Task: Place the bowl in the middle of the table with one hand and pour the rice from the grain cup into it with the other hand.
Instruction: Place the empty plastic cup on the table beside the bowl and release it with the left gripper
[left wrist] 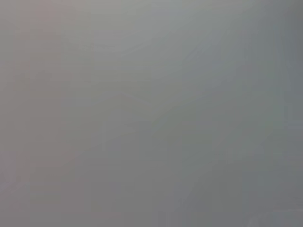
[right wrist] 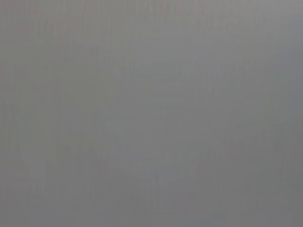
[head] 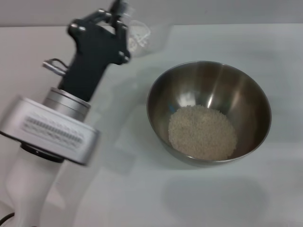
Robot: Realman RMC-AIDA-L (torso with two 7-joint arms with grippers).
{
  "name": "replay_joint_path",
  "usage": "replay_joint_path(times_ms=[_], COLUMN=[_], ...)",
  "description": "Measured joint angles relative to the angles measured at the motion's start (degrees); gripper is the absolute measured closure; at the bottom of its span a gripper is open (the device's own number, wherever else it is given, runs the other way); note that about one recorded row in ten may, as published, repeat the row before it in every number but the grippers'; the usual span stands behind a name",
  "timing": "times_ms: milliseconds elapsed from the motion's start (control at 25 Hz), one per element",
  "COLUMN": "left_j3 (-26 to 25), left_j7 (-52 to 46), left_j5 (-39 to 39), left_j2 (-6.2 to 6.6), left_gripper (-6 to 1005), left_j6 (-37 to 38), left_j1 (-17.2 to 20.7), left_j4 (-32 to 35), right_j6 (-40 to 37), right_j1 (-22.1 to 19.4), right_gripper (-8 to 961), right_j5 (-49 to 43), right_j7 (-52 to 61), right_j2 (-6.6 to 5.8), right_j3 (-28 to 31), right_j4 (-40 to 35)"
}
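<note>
1. Head view: the stainless-steel bowl stands on the white table, and everything else here is placed from it. A heap of rice lies in its bottom, toward the near side; the polished wall above the heap shows only smeared reflections.
2. Head view: the left gripper is up beyond the bowl's far-left rim, well apart from it, at the end of a black wrist and a silver-and-white forearm that runs off the lower edge. Its fingers are blurred at their tips and partly cut by the top edge.
3. Head view: the translucent grain cup sits at those fingers, nearer to the bowl than the wrist. The gripper seems to be grasping the cup, though the contact itself is hard to make out. The cup's outline fades into the pale table, so its tilt and any contents cannot be told.
4. Head view: the right arm does not appear.
5. Left wrist view: only a flat grey field shows; no fingers, cup or bowl can be picked out.
6. Right wrist view: again an even grey field, with nothing recognisable, so whether that gripper is released or clenched cannot be told.
</note>
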Motion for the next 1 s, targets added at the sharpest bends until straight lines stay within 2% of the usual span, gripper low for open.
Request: replay_joint_path(times_ms=[40,120,200,360,600,640,1000], left_j3=[0.0,0.0,-0.2,-1.4,-1.7,-2.1,-2.2], left_j7=[0.0,-8.2,-12.0,-21.5,-25.4,-26.9,-29.0], left_j5=[0.0,-5.9,-9.6,-17.6,-19.2,-20.1,-20.7], left_j2=[0.0,0.0,0.0,0.0,0.0,0.0,0.0], left_gripper=[967,967,968,968,968,967,967], left_j6=[0.0,-1.0,-2.2,-7.6,-12.0,-15.7,-20.2], left_j1=[0.0,-0.3,-0.8,-1.4,-1.4,-1.4,-1.8], left_j4=[0.0,0.8,1.6,4.1,6.0,7.2,10.2], right_j6=[0.0,0.0,-0.1,-0.3,-0.4,-0.4,-1.0], right_j1=[0.0,0.0,-0.1,-0.5,-0.7,-0.7,-0.7], right_gripper=[533,533,533,533,533,533,533], right_j5=[0.0,0.0,-0.2,-0.6,-0.7,-0.7,-0.7], right_j7=[0.0,0.0,0.0,0.0,0.1,0.1,0.1], right_j2=[0.0,0.01,0.06,0.18,0.18,0.18,0.17], right_j3=[0.0,0.0,-0.1,-0.1,-0.1,-0.1,-0.1], right_j4=[0.0,0.0,0.0,-0.2,-0.3,-0.3,-0.3])
